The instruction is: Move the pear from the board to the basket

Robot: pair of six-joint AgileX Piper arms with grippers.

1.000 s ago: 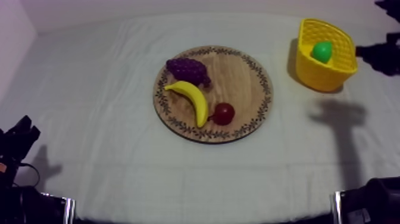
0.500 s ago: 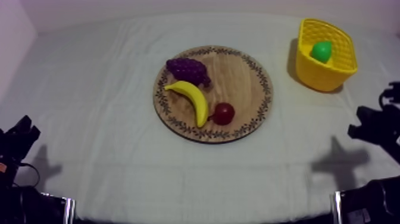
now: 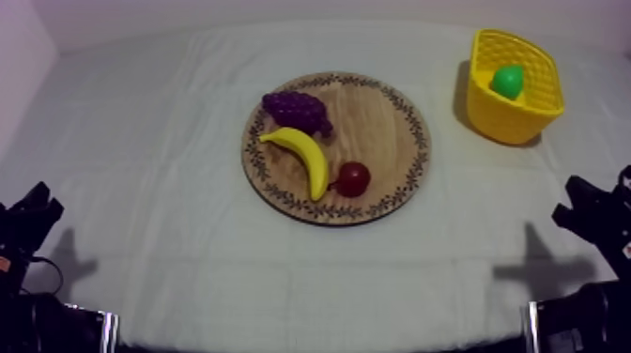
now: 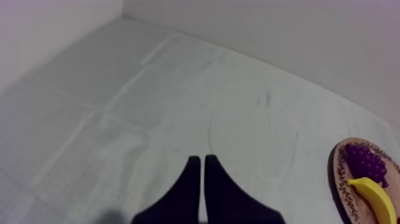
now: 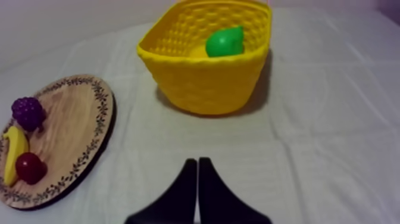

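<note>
The green pear (image 3: 508,81) (image 5: 225,42) lies inside the yellow basket (image 3: 530,118) (image 5: 202,83) at the table's far right. The round wooden board (image 3: 380,117) (image 5: 71,119) sits mid-table with no pear on it. My right gripper (image 5: 197,161) is shut on nothing, its fingers together as a narrow wedge over the cloth in front of the basket; in the top view it (image 3: 593,214) sits low at the right edge. My left gripper (image 4: 199,159) is also shut and empty, resting over bare cloth left of the board, low at the left edge (image 3: 28,221).
On the board lie a bunch of purple grapes (image 3: 297,111) (image 5: 27,111) (image 4: 364,161), a banana (image 3: 302,158) (image 5: 13,154) (image 4: 376,196) and a small red fruit (image 3: 353,178) (image 5: 30,167). Grey-white cloth (image 3: 169,122) covers the table; a pale wall (image 4: 286,30) rises behind it.
My right arm has drawn back from beside the basket down to the lower right edge of the table. The pear stays in the basket. The left arm has not moved.
</note>
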